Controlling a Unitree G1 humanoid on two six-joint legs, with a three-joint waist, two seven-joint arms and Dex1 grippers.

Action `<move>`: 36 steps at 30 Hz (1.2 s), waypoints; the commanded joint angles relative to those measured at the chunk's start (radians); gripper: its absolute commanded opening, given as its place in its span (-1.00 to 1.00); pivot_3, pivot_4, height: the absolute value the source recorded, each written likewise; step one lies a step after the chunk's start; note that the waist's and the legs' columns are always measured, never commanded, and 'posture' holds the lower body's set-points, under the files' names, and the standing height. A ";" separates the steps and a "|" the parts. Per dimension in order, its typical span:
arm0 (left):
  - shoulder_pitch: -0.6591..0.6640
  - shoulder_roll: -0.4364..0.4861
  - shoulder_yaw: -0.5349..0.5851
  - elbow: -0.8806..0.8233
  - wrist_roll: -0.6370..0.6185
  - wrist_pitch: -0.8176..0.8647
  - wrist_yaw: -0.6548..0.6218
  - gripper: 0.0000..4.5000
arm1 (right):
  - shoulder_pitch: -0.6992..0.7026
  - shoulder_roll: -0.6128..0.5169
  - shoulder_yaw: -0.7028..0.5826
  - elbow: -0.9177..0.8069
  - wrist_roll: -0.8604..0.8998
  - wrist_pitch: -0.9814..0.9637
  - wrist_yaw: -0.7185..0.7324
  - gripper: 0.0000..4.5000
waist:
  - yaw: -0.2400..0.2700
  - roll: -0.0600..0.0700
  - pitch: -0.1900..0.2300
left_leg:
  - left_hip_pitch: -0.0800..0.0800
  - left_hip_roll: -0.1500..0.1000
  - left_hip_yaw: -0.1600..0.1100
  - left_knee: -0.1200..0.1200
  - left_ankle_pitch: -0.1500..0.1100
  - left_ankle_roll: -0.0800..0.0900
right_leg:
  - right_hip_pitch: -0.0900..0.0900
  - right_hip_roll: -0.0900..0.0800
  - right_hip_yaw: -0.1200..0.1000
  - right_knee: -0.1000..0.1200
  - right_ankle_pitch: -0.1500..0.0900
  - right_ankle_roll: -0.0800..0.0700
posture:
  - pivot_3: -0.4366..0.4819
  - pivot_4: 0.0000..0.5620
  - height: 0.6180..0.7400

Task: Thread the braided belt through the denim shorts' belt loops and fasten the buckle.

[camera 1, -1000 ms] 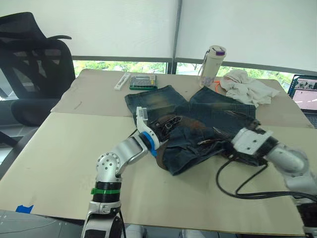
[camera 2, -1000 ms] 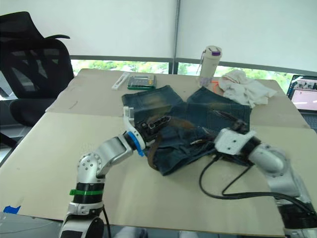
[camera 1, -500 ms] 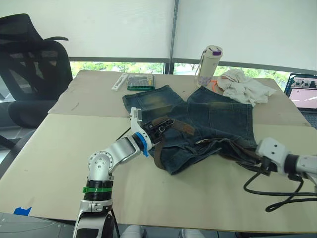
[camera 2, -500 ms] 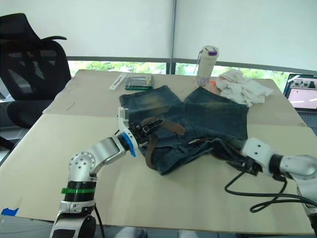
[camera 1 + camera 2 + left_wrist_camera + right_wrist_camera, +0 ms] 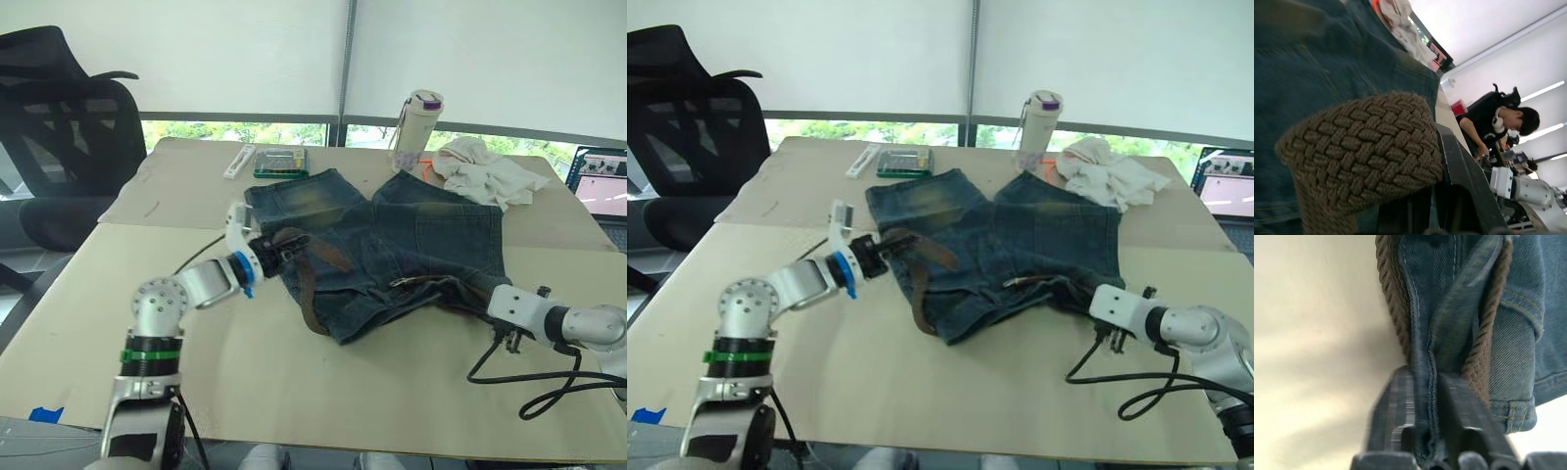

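Left tool [image 5: 263, 253] gripping braided belt [image 5: 306, 290], right tool [image 5: 1426, 440] pinching denim shorts [image 5: 411, 240]

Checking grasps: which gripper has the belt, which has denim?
The left gripper pinches the braided belt, a brown woven strap. The right gripper is clamped on a fold of the denim shorts, the belt running along both sides of it.

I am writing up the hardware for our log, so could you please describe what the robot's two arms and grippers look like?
The left arm is silver-grey metal with round joint housings, a green band below the elbow, a blue ring at the wrist and a white block beside the black-fingered left gripper. The right arm is silver-grey with a white wrist housing; looping black cables trail from it. The right gripper has dark, ridged fingers.
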 commanded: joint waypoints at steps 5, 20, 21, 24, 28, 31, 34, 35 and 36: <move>-0.075 -0.017 0.024 0.047 0.108 -0.004 -0.116 -1.00 | 0.069 0.009 -0.057 -0.229 0.166 0.140 0.124 -0.98 | 0.000 0.000 0.000 | 0.000 0.000 0.000 0.000 0.000 0.000 | 0.000 -0.001 0.000 0.000 0.000 0.000 | -0.05 -0.47 1.00; -0.163 -0.078 0.134 0.085 0.207 -0.040 -0.153 -1.00 | 0.157 -0.096 -0.025 -0.387 0.158 0.187 0.150 -0.98 | 0.005 -0.001 0.000 | -0.002 0.000 -0.001 0.000 -0.002 0.004 | -0.002 -0.002 -0.001 0.001 0.000 0.000 | -0.05 -0.47 1.00; -0.154 -0.086 0.136 0.076 0.206 -0.036 -0.148 -1.00 | 0.139 -0.114 -0.018 -0.304 0.074 0.104 0.082 -0.98 | 0.007 0.000 0.000 | -0.002 -0.001 -0.001 0.000 -0.002 0.003 | -0.002 -0.003 -0.001 0.001 0.000 0.000 | -0.05 -0.47 1.00; -0.147 -0.099 0.150 0.067 0.210 -0.030 -0.140 -1.00 | 0.115 -0.133 -0.021 -0.169 -0.004 -0.068 0.014 -0.98 | 0.011 -0.001 0.000 | -0.002 -0.002 0.000 0.001 0.000 0.000 | -0.002 -0.004 -0.001 0.001 0.000 0.001 | -0.05 -0.47 1.00; -0.144 -0.112 0.158 0.058 0.209 -0.023 -0.133 -1.00 | 0.136 -0.124 -0.043 -0.141 0.044 -0.133 0.048 -0.98 | 0.003 -0.001 0.000 | -0.002 0.000 0.000 0.000 0.002 -0.004 | -0.002 -0.001 0.000 0.001 0.000 0.001 | -0.05 -0.47 1.00; -0.141 -0.120 0.157 0.053 0.214 -0.021 -0.132 -1.00 | 0.207 -0.118 -0.073 -0.251 0.168 -0.039 0.138 -0.98 | 0.003 -0.001 0.000 | -0.002 0.000 -0.001 0.000 0.002 -0.004 | -0.002 -0.001 0.000 0.001 0.000 0.001 | -0.05 -0.47 1.00; -0.141 -0.124 0.157 0.051 0.215 -0.018 -0.134 -1.00 | 0.272 -0.123 -0.115 -0.394 0.330 0.147 0.231 -0.61 | 0.001 -0.001 0.000 | -0.002 0.002 -0.001 0.000 -0.001 0.001 | -0.001 -0.001 -0.001 0.001 0.000 0.001 | -0.05 -0.47 1.00; -0.141 -0.125 0.158 0.051 0.215 -0.016 -0.135 -1.00 | 0.275 -0.121 -0.139 -0.417 0.368 0.193 0.240 -0.49 | 0.001 -0.001 0.000 | -0.002 0.001 -0.001 0.000 -0.001 0.002 | -0.001 -0.001 0.000 0.001 0.000 0.001 | -0.05 -0.47 1.00; -0.141 -0.125 0.157 0.049 0.215 -0.013 -0.137 -1.00 | 0.268 -0.116 -0.166 -0.432 0.402 0.234 0.240 -0.33 | -0.001 -0.001 0.000 | -0.002 0.001 -0.001 0.000 -0.002 0.002 | -0.001 -0.001 0.000 0.001 0.000 0.001 | -0.05 -0.47 1.00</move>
